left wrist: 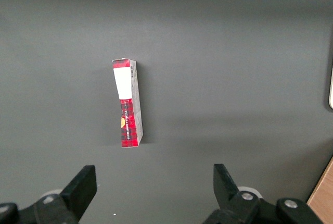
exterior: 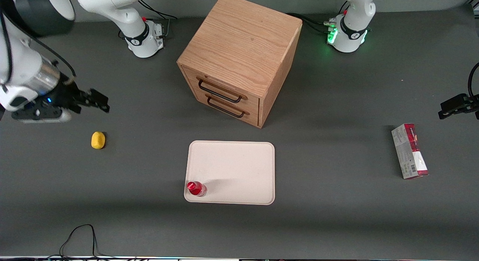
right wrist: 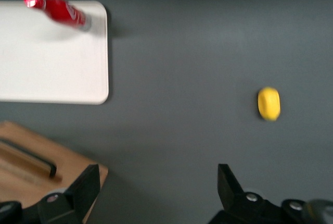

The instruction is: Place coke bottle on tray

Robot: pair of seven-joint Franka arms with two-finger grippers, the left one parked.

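The coke bottle [exterior: 196, 188], small, slim and red with a red cap, stands upright on the cream-beige tray [exterior: 239, 167], at the tray's corner nearest the front camera on the working arm's side. It also shows in the right wrist view [right wrist: 61, 9] on the tray [right wrist: 52, 62]. My right gripper [exterior: 98, 100] is open and empty, raised above the table toward the working arm's end, well away from the tray and above a yellow object. Its fingers [right wrist: 86, 185] stand wide apart over bare table.
A small yellow object [exterior: 98, 140] lies on the table under the gripper, also in the right wrist view [right wrist: 269, 103]. A wooden drawer box [exterior: 239, 55] stands farther from the front camera than the tray. A red-and-grey carton [exterior: 409, 151] lies toward the parked arm's end.
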